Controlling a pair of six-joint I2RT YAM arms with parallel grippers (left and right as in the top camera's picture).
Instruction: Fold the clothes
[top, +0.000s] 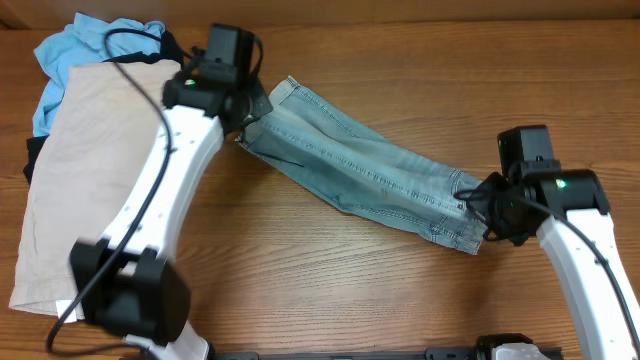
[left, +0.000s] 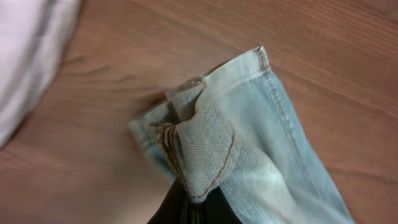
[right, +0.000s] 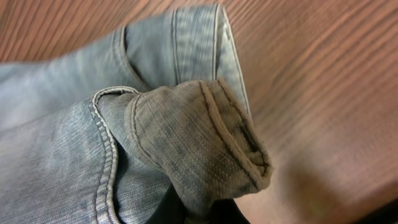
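Bunched denim shorts (left: 249, 137) cover the left end effector (left: 193, 210) — only a dark sliver shows at the bottom edge — and the right end effector (right: 202, 214) likewise. The black garment (top: 32, 160) lies mostly under beige shorts (top: 80, 200); the pale cloth (left: 28, 56) in the left wrist view is blurred and cropped.

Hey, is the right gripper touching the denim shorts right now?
Touching. The right wrist view shows the denim shorts with their folded hem bunched into the right gripper, no gap visible.

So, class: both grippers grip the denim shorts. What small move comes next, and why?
Probably open both grippers, letting go of the denim shorts: they lie stretched in a narrow strip on the table, each end pinched.
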